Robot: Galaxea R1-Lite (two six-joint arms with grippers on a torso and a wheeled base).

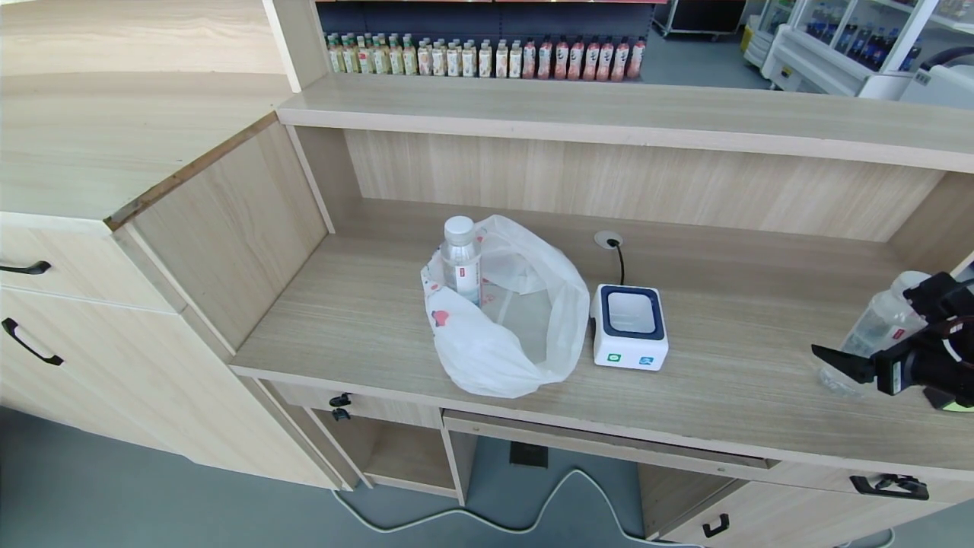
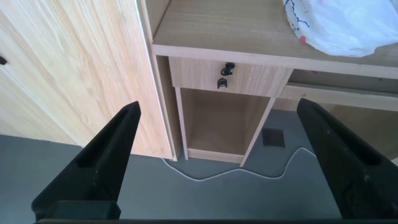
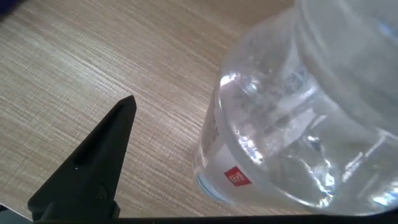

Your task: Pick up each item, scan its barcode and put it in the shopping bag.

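A white plastic shopping bag lies open on the wooden counter, with one clear water bottle standing in it. The white barcode scanner sits just right of the bag. At the counter's far right stands a second clear water bottle. My right gripper is open around it, with one black finger a little apart from the bottle's side and the other hidden. My left gripper hangs open and empty below the counter's left front edge, over the floor.
A raised shelf and back wall enclose the counter. A side panel closes its left end. Below are a keyed drawer, an open cubby and a cable on the floor. Bare counter lies between scanner and right bottle.
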